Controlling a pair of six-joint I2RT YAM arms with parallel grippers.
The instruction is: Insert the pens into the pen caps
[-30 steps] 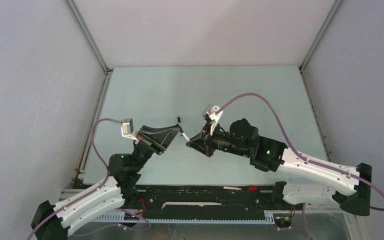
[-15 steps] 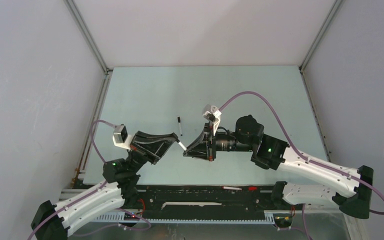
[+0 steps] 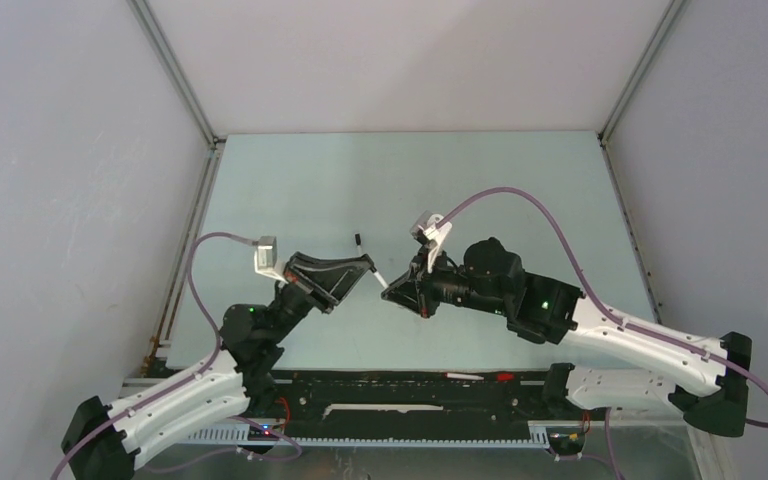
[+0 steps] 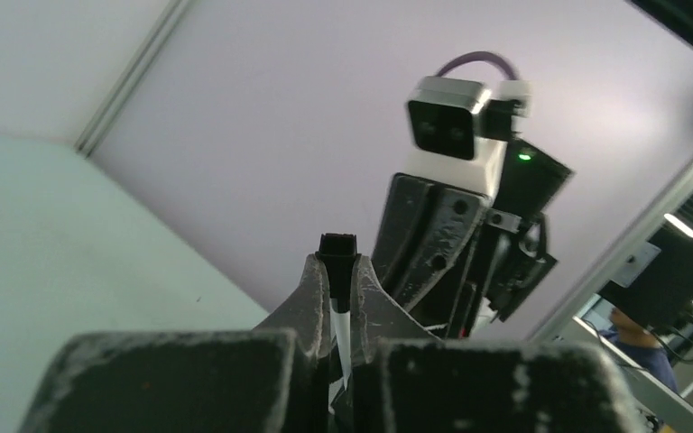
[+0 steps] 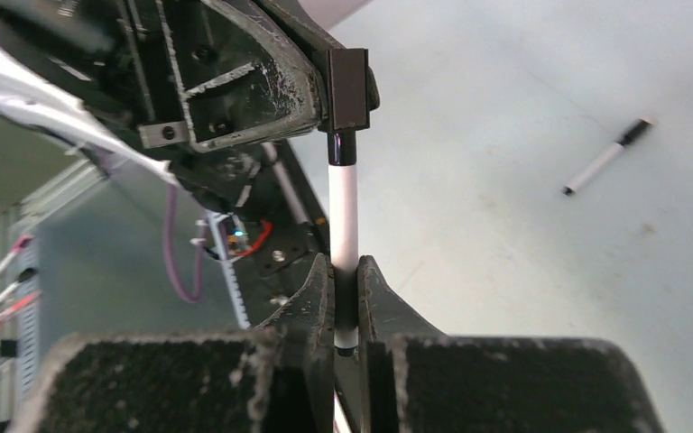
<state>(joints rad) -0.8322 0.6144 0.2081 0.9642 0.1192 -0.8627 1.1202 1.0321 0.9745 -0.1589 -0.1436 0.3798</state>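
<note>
My right gripper point(image 5: 345, 266) is shut on a white pen point(image 5: 344, 207), holding it near its rear end. The pen's front end sits in a black cap point(image 5: 347, 88). My left gripper point(image 4: 337, 266) is shut on that cap point(image 4: 337, 245) at its fingertips. In the top view both grippers, left point(image 3: 368, 268) and right point(image 3: 390, 291), meet tip to tip above the table's middle, with the pen point(image 3: 379, 279) bridging them. A second white pen point(image 5: 606, 158) with a black cap on lies on the table; its black end shows in the top view point(image 3: 357, 239).
The pale green table point(image 3: 520, 200) has grey walls on three sides. A black rail point(image 3: 410, 395) with wiring runs along the near edge between the arm bases. Purple cables point(image 3: 520, 200) arc over the right arm.
Both grippers, still joined by the pen, have moved together slightly to the right. The grips are unchanged.
</note>
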